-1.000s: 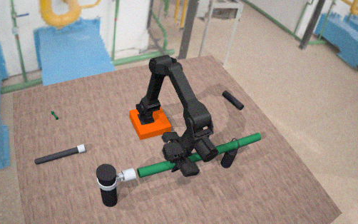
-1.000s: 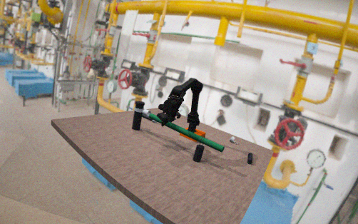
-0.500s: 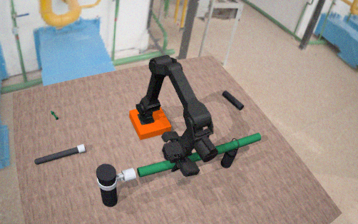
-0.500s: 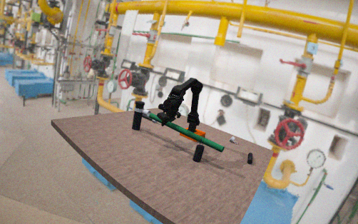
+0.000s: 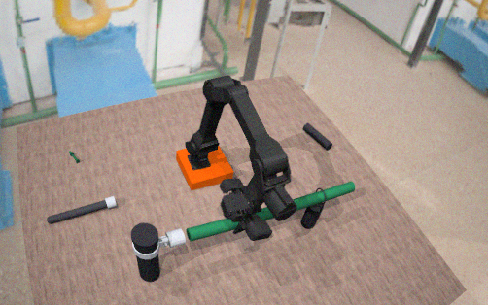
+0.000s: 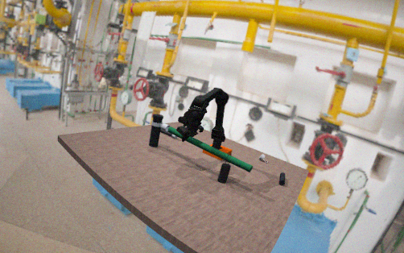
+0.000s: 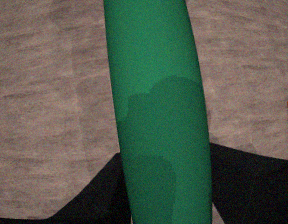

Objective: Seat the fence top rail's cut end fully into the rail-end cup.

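The green rail [image 5: 212,229] [image 6: 235,161] [image 7: 150,50] runs through the wire loop on the small black post [image 5: 311,217] [image 6: 224,173]. My gripper [image 5: 246,226] [image 6: 186,137] [image 7: 157,153] is shut on the rail, a finger on each side, nearer its left end. The white rail-end cup [image 5: 176,238] [image 6: 163,126] hangs on the band [image 5: 146,251] near the top of the big black post [image 5: 149,268] [image 6: 154,138]. The rail's left end is just outside the cup's mouth, roughly in line, with a narrow gap in the top view. The cup is outside the wrist view.
A dark rod [image 5: 77,213] with a white cap lies left of the arm's orange base [image 5: 208,175] [image 6: 224,152]. A small green piece [image 5: 74,156] lies behind it. A short dark cylinder [image 5: 318,136] [image 6: 282,179] lies at the right. A small white fitting [image 6: 263,156] shows in the exterior view.
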{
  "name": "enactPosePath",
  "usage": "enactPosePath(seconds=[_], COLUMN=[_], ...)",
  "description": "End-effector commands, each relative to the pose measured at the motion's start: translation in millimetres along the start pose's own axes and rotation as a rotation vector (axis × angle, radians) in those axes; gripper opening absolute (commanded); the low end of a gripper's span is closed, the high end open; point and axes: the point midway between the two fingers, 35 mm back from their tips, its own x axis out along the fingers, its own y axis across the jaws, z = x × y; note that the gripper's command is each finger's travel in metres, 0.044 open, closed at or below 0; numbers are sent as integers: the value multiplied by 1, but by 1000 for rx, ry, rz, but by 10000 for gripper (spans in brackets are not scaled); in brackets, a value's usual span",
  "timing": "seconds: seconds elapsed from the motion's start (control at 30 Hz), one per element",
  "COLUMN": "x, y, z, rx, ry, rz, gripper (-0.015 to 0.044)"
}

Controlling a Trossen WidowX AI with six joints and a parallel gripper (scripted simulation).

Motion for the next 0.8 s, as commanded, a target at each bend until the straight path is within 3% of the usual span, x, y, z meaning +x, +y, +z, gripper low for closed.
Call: enactPosePath(seconds=[0.0,0.77], x=[-2,6], y=[2,-1], z=[7,21], rx=[8,1], ry=[-11,-2], rz=[10,-1], gripper=[0,0])
